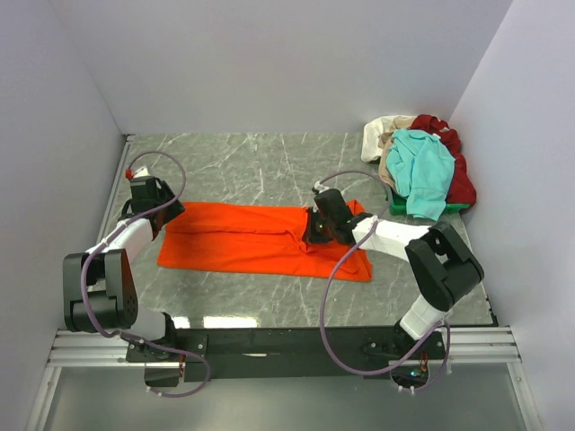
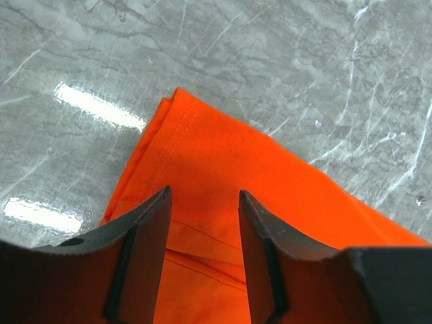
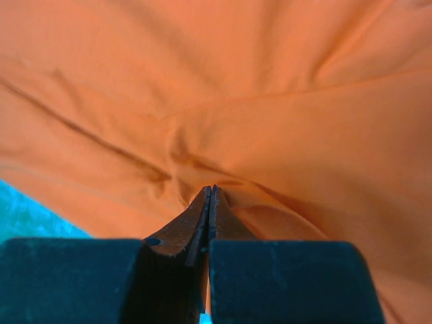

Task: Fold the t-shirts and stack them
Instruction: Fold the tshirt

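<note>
Two hands are at the orange t-shirt [image 1: 252, 238], flat at mid-frame. We see the left hand [image 2: 204, 196] spread over its left end, the right hand [image 3: 210, 192] pressed together, pinching its cloth. The other t-shirts [image 1: 422, 166] lie heaped in a green basket, upper right.

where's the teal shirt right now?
Top view: the teal t-shirt lies at the table's far right corner, draped over the cream shirt and dark red shirt.

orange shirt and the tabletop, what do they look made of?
orange t-shirt: soft matte cloth, probably cotton knit; it creases and has a stitched hem. tabletop: glossy grey marble-look slab with white veins and lamp reflections; could be stone or laminate.
</note>
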`<state>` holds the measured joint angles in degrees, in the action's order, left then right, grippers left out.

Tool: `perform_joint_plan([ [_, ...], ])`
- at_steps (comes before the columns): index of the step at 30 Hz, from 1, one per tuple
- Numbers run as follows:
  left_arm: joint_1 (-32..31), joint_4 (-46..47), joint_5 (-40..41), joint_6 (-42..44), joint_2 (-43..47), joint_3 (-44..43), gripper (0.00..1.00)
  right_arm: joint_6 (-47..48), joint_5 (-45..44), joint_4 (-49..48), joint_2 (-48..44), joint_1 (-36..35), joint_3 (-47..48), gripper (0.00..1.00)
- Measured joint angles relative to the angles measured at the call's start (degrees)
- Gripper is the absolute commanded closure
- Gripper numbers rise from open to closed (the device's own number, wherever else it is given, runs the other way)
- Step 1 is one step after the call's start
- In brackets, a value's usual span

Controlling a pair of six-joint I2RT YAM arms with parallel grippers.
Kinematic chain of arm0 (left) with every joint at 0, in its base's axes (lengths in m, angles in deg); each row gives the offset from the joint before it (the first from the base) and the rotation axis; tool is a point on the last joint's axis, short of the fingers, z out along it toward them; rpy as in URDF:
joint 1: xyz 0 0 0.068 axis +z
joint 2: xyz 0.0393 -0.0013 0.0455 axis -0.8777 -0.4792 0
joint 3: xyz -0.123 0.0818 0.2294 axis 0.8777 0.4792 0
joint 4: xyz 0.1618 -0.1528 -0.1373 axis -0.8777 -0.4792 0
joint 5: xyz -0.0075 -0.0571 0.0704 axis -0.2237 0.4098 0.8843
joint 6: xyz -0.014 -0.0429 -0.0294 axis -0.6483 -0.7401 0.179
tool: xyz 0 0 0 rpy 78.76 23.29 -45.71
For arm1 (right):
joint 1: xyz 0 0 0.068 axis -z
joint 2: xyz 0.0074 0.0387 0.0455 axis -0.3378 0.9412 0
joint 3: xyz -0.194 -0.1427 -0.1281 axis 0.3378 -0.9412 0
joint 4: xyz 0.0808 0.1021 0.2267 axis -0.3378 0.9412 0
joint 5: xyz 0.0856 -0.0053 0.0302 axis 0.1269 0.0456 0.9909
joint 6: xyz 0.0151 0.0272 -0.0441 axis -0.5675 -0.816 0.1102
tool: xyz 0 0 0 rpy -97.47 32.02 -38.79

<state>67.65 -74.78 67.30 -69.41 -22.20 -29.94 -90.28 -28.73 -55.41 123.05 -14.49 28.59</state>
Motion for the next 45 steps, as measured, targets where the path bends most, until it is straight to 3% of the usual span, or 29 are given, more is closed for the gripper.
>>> perform_joint_plan([
  [21,0.02,-0.02,0.0,0.57,0.0,0.0,0.5,-2.62,-5.35,5.22,-3.26,-7.76,-0.31,1.0],
  [23,0.02,-0.02,0.0,0.59,0.0,0.0,0.5,-2.82,-5.77,5.79,-3.26,-8.35,-0.31,0.94],
  [25,0.02,-0.02,0.0,0.59,-0.04,0.0,0.5,-3.13,-6.05,6.19,-3.28,-8.98,-0.31,0.77],
  [27,0.02,-0.02,0.0,0.63,-0.15,0.0,0.5,-3.21,-6.1,6.71,-3.41,-9.51,-0.31,0.65],
  [30,0.02,-0.02,0.0,0.81,-0.39,0.0,0.5,-3.26,-6.6,8.17,-4.5,-9.81,-0.31,0.58],
  [36,0.02,-0.04,0.0,0.96,-0.72,0.0,0.5,-2.69,-9.03,9.7,-7.98,-9.27,0.98,0.55],
  [45,-0.35,0.33,-0.83,0.94,-0.72,0.0,0.5,-1.62,-8.61,8.35,-8.28,-1.25,2.03,0.55],
])
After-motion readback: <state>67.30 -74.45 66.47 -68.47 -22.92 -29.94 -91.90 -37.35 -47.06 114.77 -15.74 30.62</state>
